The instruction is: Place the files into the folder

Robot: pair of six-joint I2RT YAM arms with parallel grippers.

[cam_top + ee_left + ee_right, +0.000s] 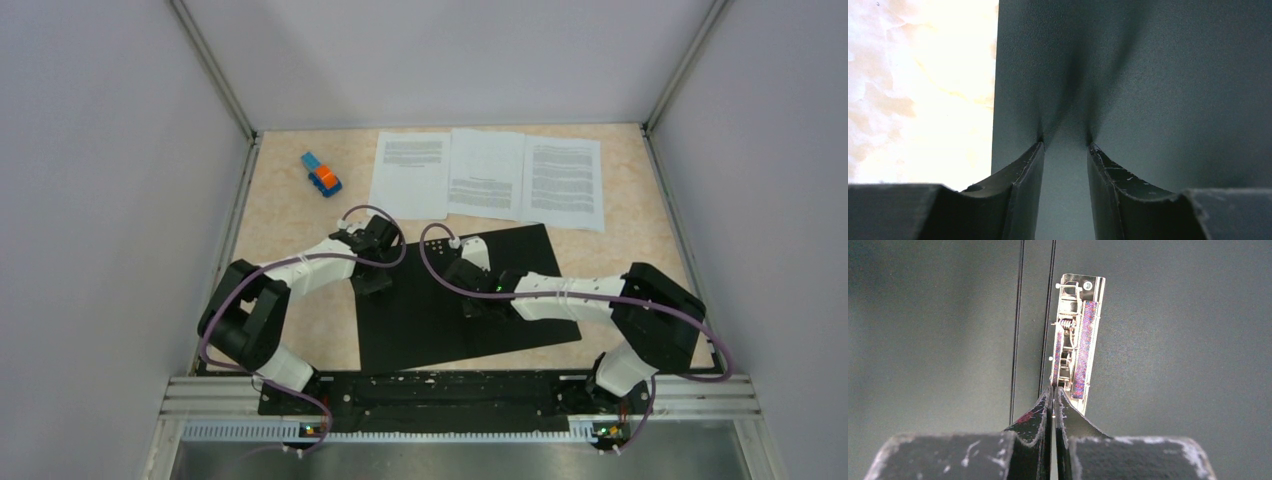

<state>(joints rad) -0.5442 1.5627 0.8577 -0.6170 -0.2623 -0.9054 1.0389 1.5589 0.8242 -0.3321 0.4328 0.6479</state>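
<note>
Overhead: folder (430,320) is laid open mid-table, files (486,173) are spread just beyond it; thin, floppy, best pinched at an edge. Left wrist: left gripper (1065,142) fingers are set apart, tips on folder. Right wrist: right gripper (1053,390) fingers are pressed together at spine clip (1075,340), possibly nipping its lever.

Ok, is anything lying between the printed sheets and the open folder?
Nothing visible between the files and the folder; the toy block sits aside. The left gripper and right gripper rest on the folder itself.
</note>
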